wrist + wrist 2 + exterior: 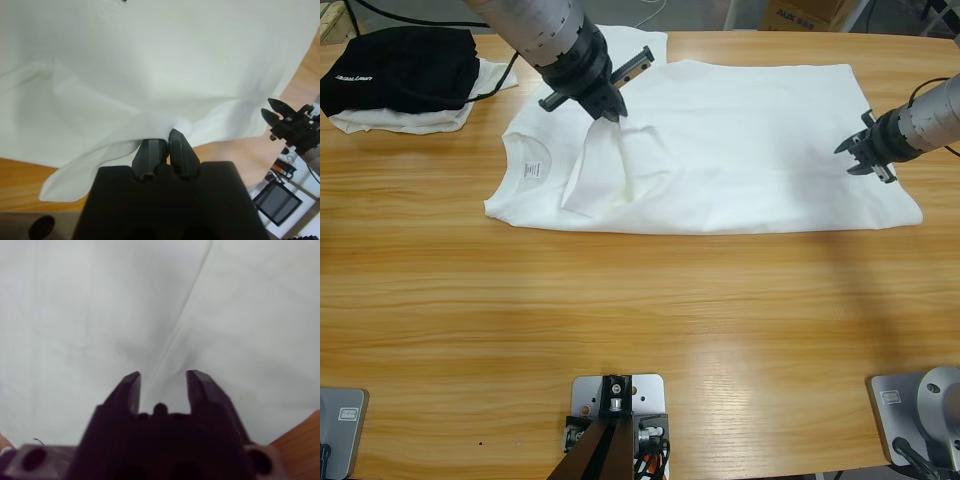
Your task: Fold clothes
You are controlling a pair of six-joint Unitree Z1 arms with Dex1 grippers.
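The white T-shirt [750, 150] lies spread across the far half of the table, its collar and neck label [530, 168] to the left. My left gripper [605, 105] comes in from the top left and is shut on a fold of the shirt's cloth near the chest, which hangs from it as a raised flap [595, 170]. The left wrist view shows the jaws closed on white fabric [150, 60], gripper [164, 142]. My right gripper [865, 150] reaches in from the right edge and hovers open over the shirt's hem end. The cloth [75, 315] shows below the right gripper [162, 382].
A black garment with white lettering [400, 65] lies on a smaller white garment [400, 122] at the table's far left corner, with a cable beside it. A cardboard box [800, 12] stands beyond the far edge. Bare wooden tabletop [640, 300] spans the near half.
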